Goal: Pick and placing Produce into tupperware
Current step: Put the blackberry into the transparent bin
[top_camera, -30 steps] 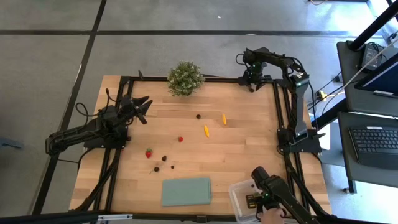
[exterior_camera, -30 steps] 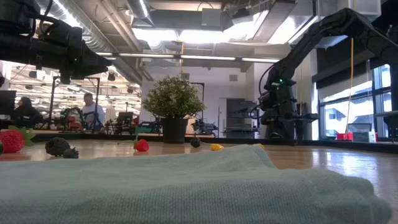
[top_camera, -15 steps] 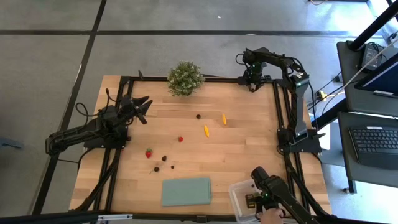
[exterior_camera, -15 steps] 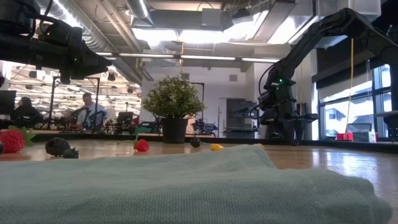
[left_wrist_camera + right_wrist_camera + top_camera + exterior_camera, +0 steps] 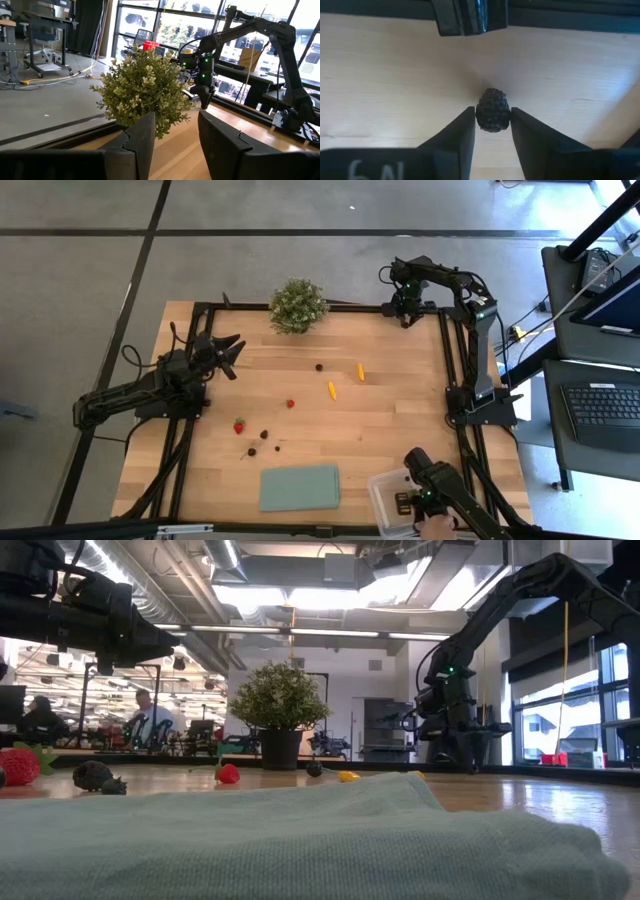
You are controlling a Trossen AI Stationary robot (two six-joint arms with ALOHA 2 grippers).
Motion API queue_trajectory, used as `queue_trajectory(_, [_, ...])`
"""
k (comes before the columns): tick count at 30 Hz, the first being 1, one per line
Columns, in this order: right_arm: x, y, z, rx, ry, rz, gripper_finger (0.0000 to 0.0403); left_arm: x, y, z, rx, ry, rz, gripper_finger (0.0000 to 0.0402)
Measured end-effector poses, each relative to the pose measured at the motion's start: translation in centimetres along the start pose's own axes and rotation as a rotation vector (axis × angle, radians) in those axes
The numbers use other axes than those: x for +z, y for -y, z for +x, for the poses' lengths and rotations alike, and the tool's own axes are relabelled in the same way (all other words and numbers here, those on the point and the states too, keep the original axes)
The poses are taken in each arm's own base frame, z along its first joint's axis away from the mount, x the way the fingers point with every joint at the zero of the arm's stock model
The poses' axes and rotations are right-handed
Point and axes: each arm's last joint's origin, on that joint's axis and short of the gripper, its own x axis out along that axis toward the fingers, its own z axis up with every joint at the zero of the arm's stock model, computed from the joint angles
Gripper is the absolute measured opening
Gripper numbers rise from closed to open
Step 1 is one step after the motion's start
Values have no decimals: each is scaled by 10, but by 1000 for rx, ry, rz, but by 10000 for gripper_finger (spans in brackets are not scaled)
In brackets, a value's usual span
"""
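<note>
My right gripper [image 5: 405, 313] is at the table's far right corner, next to the black frame rail, shut on a dark bumpy berry [image 5: 493, 110]. My left gripper [image 5: 231, 345] hangs open over the table's left side, facing the potted plant [image 5: 145, 92], and touches nothing. Loose on the wood lie two strawberries [image 5: 291, 403] [image 5: 239, 425], two yellow pieces [image 5: 332, 390] [image 5: 361, 371], a dark berry [image 5: 319, 366] and a cluster of dark berries [image 5: 265, 442]. The clear tupperware [image 5: 385, 492] stands at the near right corner. My right gripper pinches the dark berry's two sides [image 5: 481, 116] between its two fingertips [image 5: 466, 127]. The fingers point down at the wood from above. The berry sits just over the table by the far rail; whether it rests on the wood, I cannot tell.
A pale-green sheet [image 5: 300, 486] lies at the near edge and fills the foreground of the low view. The bushy plant [image 5: 297, 305] stands at the far edge. A dark device with a person's hand [image 5: 430, 525] reaches over the tupperware. Bare wood lies between the produce and the right rail.
</note>
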Motion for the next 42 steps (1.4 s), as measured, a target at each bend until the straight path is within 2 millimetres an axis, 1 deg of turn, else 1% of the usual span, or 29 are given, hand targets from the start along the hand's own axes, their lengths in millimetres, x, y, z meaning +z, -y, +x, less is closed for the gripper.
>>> queue_trajectory(6, [0,0,0,-1,-1,-23,101,0,0,0,0,0,0,143])
queue_trajectory(12, [0,0,0,-2,-1,-71,90,0,0,0,0,0,0,143])
queue_trajectory(17, [-2,1,-1,-6,-13,-95,88,0,0,0,0,0,0,143])
queue_trajectory(23, [-11,3,-16,-6,-13,-129,86,0,0,0,0,1,0,143])
queue_trajectory(26, [-20,5,-29,25,-14,-161,86,0,0,0,0,0,0,143])
queue_trajectory(31, [-44,7,-60,137,-10,-224,86,0,0,0,0,1,0,143])
queue_trajectory(35, [-74,6,-92,230,34,-301,85,0,0,0,0,1,0,143])
queue_trajectory(38, [-106,3,-118,324,73,-382,85,0,0,0,1,0,0,143])
queue_trajectory(42, [-159,-1,-149,406,123,-500,85,0,0,0,1,1,0,143])
